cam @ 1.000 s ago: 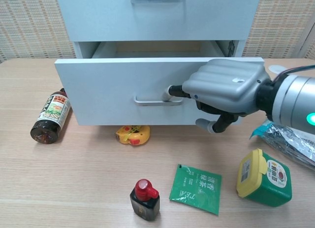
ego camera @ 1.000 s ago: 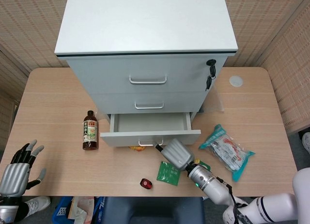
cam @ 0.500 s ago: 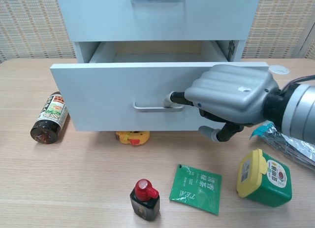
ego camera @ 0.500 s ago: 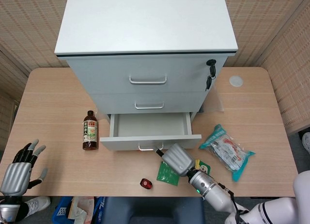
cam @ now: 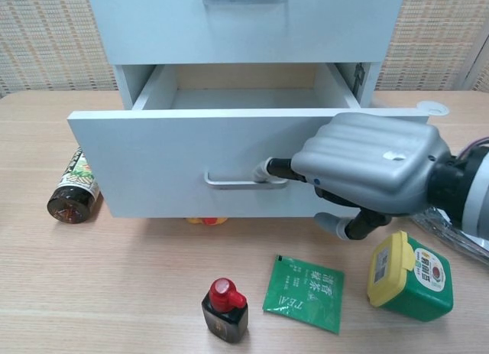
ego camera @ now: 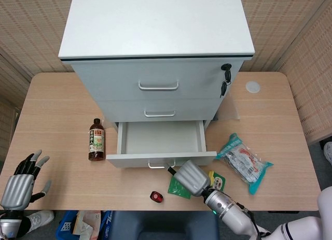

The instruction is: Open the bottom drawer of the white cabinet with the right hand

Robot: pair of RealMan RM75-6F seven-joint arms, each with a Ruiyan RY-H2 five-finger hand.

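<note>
Bottom drawer (cam: 191,167) of the white cabinet (ego camera: 155,48) stands pulled well out over the bench (ego camera: 57,105), its front panel toward the robot and its handle (cam: 244,180) low on that panel. The right hand (cam: 367,174) has a finger hooked behind the right end of the handle, the rest curled below it, so it has hold of the handle; that hooked grip suits a straight pull along the slides. Inside, the drawer looks empty in both views. The two upper drawers are closed. The left hand (ego camera: 18,185) waits at the bench's near left edge, fingers spread and holding nothing. A sauce bottle (ego camera: 96,140) lies just left of the drawer, a small yellow item (cam: 206,219) peeks from under its front, and a green packet (cam: 304,291), a red-capped bottle (cam: 225,310) and a green tub (cam: 412,276) lie before it. Judged from this, the opening is nearly done.
</note>
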